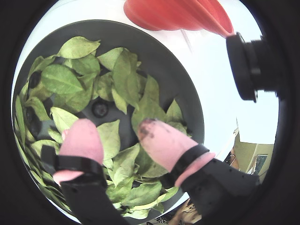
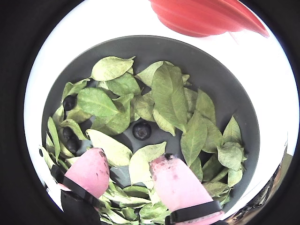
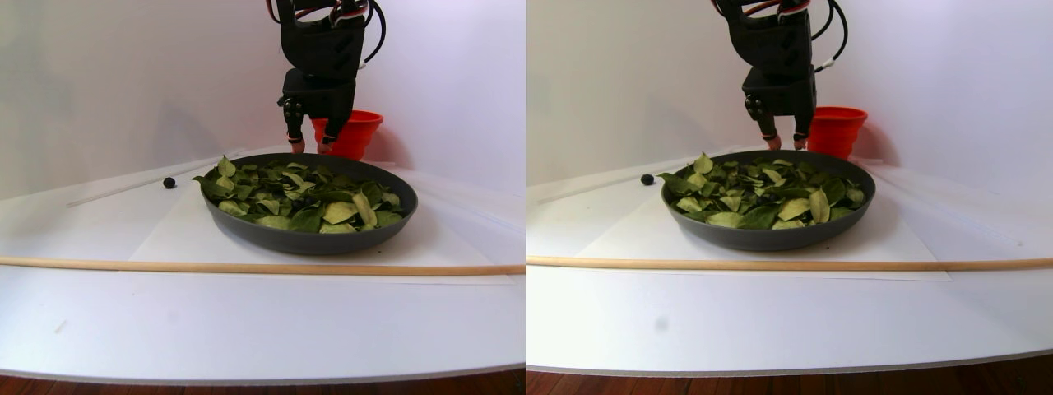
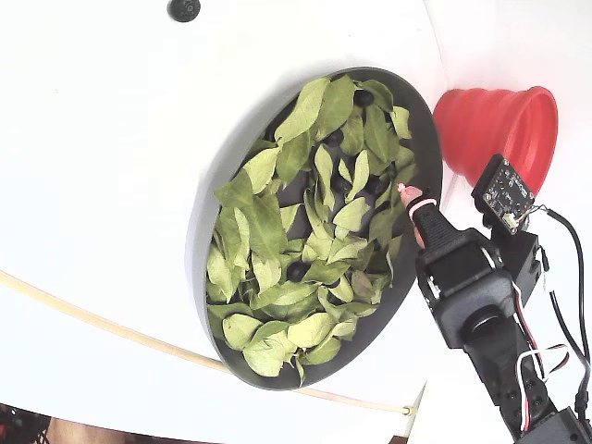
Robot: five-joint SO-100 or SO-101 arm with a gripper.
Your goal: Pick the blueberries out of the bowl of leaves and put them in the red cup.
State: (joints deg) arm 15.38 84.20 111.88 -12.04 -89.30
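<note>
End effector spread, empty, poised above the bowl of leaves. One blueberry exposed at 12 o'clock of the fingertips. Red cup beyond the rim.

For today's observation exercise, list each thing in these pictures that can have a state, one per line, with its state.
claw: open, empty, hovering above the bowl's leaves
bowl of leaves: upright, full of leaves, berries still among them
exposed blueberry: lying uncovered on the bowl's floor, ahead of the claw
red cup: upright beside the bowl, contents not visible
stray berry: lying on the table outside the bowl
</note>
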